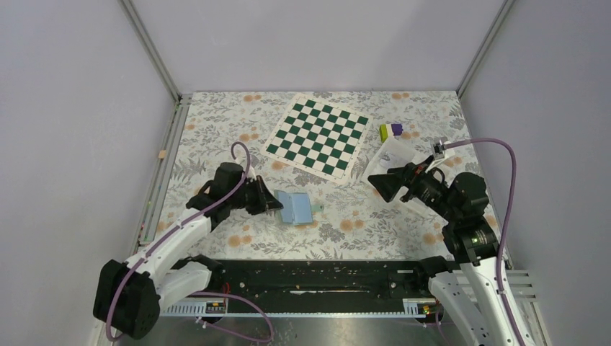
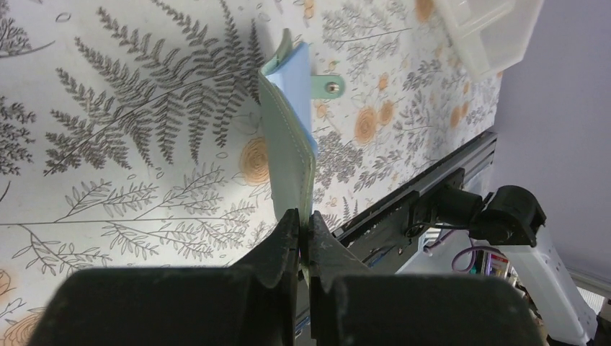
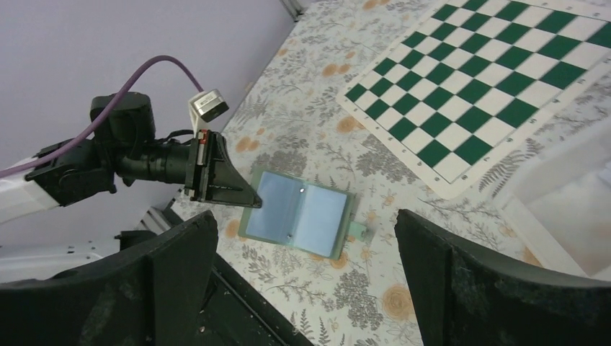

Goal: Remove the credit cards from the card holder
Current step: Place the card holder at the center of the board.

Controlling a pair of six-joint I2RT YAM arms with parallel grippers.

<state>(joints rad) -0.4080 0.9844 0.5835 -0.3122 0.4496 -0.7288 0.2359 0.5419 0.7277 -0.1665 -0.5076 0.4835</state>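
The card holder [image 1: 294,207] is held open above the floral cloth, light blue inside with a teal-green rim and snap tab. It also shows in the right wrist view [image 3: 299,213] and edge-on in the left wrist view [image 2: 288,137]. My left gripper [image 1: 275,202] is shut on the holder's left cover edge; its fingertips [image 2: 288,231] pinch the teal flap. My right gripper [image 1: 377,184] is open and empty, hovering to the right of the holder, above the cloth. No credit cards show; the pockets look plain blue.
A green-and-white chequered mat [image 1: 317,136] lies at the back middle. A white plastic tray [image 1: 393,158] sits under my right arm, with a small purple-and-yellow-green block [image 1: 391,131] behind it. The black rail [image 1: 324,277] runs along the near edge.
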